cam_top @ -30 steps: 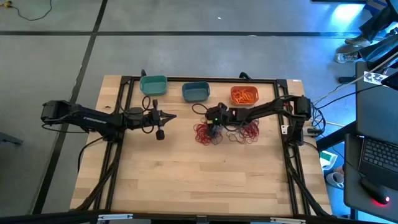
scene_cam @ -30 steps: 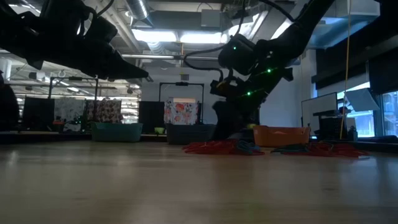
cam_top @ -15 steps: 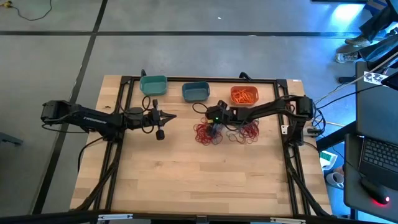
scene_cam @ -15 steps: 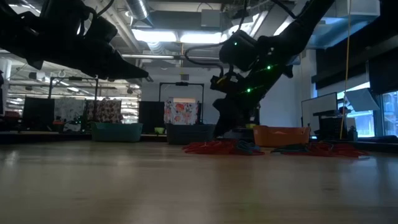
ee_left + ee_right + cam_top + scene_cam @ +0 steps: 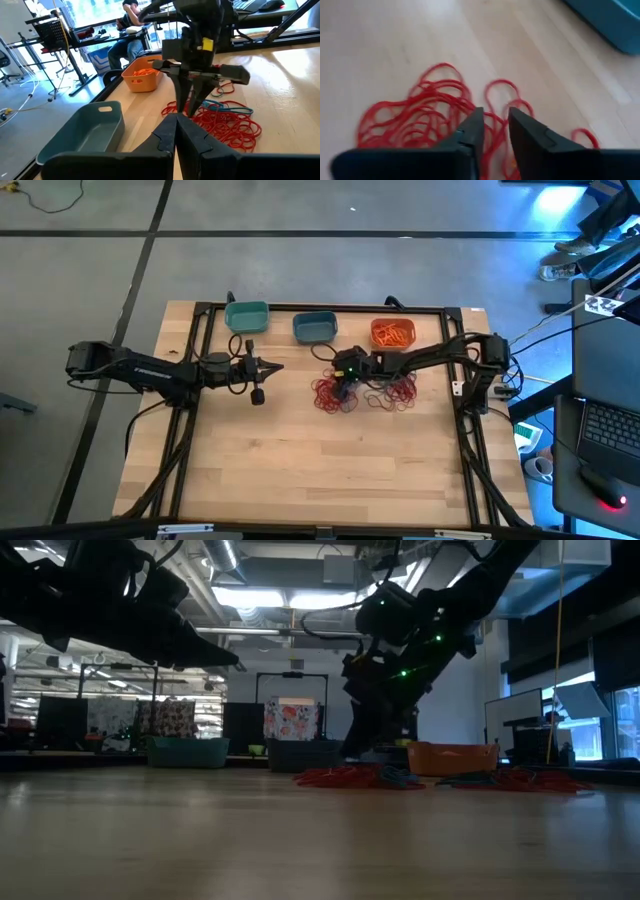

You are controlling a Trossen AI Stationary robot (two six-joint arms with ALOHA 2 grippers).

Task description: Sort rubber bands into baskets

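Note:
Red rubber bands (image 5: 333, 395) lie in a loose heap on the wooden table, with a few blue ones (image 5: 231, 106) at its edge. A second heap (image 5: 397, 392) lies to its right. The teal (image 5: 247, 316), slate blue (image 5: 315, 327) and orange (image 5: 393, 332) baskets stand along the far edge; the orange one holds orange bands. My right gripper (image 5: 495, 120) slants down over the red heap, its fingers a narrow gap apart. My left gripper (image 5: 175, 131) is shut, hovers left of the heap and touches nothing. My right gripper (image 5: 191, 111) comes at the red heap's far part (image 5: 470, 107) slanting down from the table's right. Red loops show through the gap between its fingers. I cannot tell whether the fingertips touch a band or have one between them.
A black frame rail (image 5: 300, 308) runs round the table top, close behind the baskets. Black cables (image 5: 372, 385) trail beside the right arm. The near half of the table (image 5: 320, 470) is bare wood. A person (image 5: 127, 27) sits beyond the table's far side.
My right gripper has stayed over the red heap; its wrist has rolled and tipped a little. The bands lie as before.

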